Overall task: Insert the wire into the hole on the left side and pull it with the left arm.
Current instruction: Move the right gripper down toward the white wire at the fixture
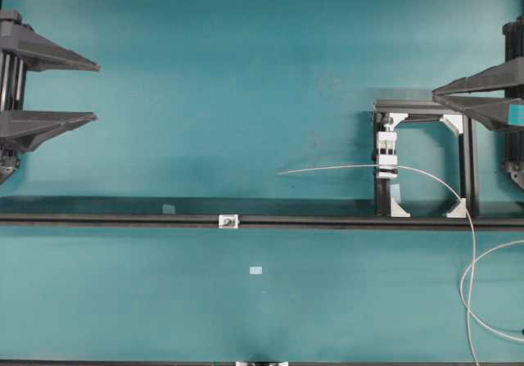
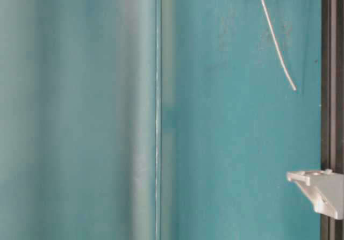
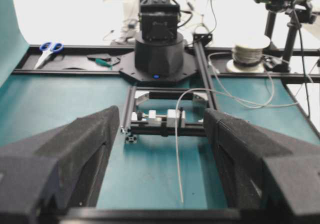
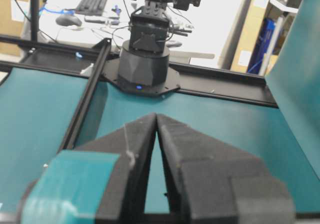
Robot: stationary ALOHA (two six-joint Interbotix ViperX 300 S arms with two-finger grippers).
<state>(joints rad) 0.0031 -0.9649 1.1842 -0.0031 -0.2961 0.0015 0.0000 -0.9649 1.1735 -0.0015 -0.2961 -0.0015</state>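
Teal covers my whole counter, and nearest to me in the overhead view a small pale-blue tape rectangle lies flat on it. Just beyond that runs a long black rail across the full width, and on it sits the small white block with the hole showing as a tiny dark spot in its middle. Nothing touches the block.

Further back and to the right stands a black frame with white corner brackets, carrying a white clamp. The wire passes through that clamp: its stiff straight tip juts out to the left, free above the counter and well apart from the hole, while the rest curves right, drops past the frame and loops off at the right edge.

My left pincer waits at the far left edge, its two black wedge fingers spread wide apart with nothing between them; from its wrist camera I see the wire tip lying ahead between the fingers. My right pincer, with the teal band, sits at the far right edge, fingertips meeting at the point, holding nothing
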